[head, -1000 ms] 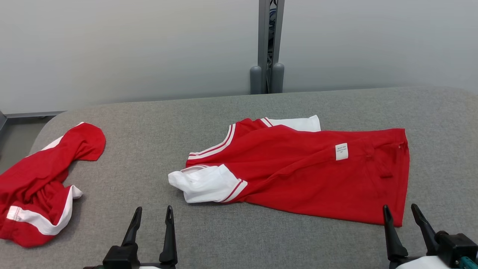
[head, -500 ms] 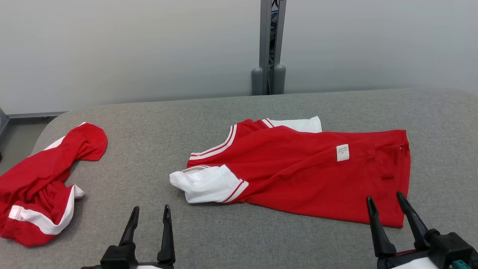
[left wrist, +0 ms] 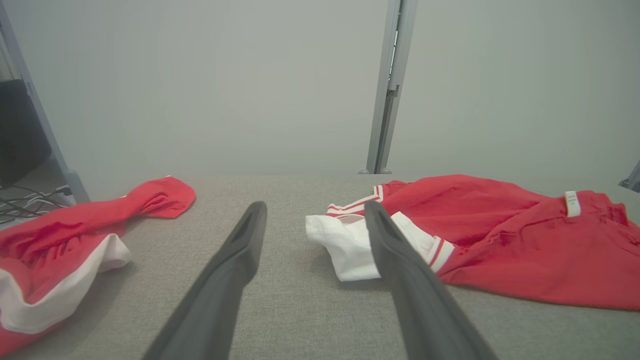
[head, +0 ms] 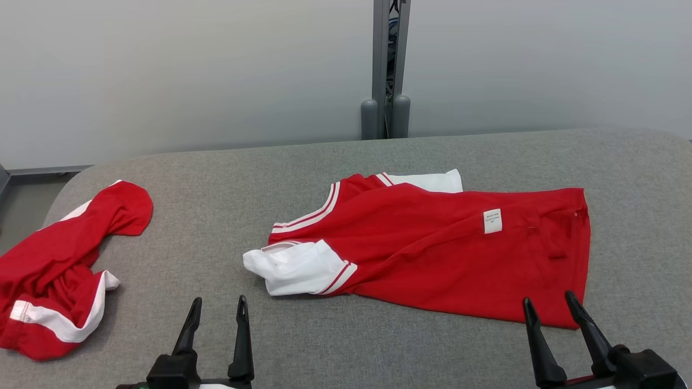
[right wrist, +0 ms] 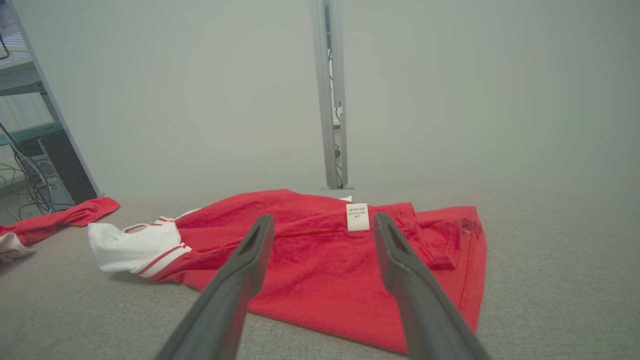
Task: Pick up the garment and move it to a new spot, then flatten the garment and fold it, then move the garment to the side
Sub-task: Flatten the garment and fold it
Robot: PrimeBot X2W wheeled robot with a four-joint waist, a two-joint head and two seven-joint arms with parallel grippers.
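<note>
While the left gripper (head: 219,299) has barely stirred, the right gripper (head: 547,297) has edged inward to the near hem corner of the red knit jersey with white striped sleeves (head: 432,243), which lies part-flattened mid-table on the grey woven-cloth tabletop (head: 324,162). Both sets of jaws stand fully apart, holding nothing (pickup judged imminent). Soft, creased fabric; near sleeve bunched.
</note>
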